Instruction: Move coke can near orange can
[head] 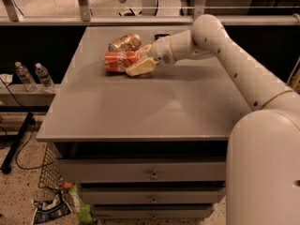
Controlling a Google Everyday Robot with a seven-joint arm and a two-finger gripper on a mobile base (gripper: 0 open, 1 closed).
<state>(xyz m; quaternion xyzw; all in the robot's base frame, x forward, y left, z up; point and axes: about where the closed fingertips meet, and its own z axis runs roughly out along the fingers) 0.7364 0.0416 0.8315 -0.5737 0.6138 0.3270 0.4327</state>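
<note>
The coke can [120, 60], red-orange with white script, lies on its side near the far left of the grey table [150, 107]. The orange can [124, 42], golden and shiny, lies on its side right behind it, nearly touching. My gripper [140, 60] reaches in from the right and sits at the coke can's right end, one cream finger [139, 67] along the can's front and the other behind it. The fingers straddle the can's end.
Two clear water bottles [33, 76] stand on a low shelf left of the table. Drawers [152, 175] face the front under the tabletop. A wire basket and litter [51, 205] lie on the floor. A railing runs behind the table.
</note>
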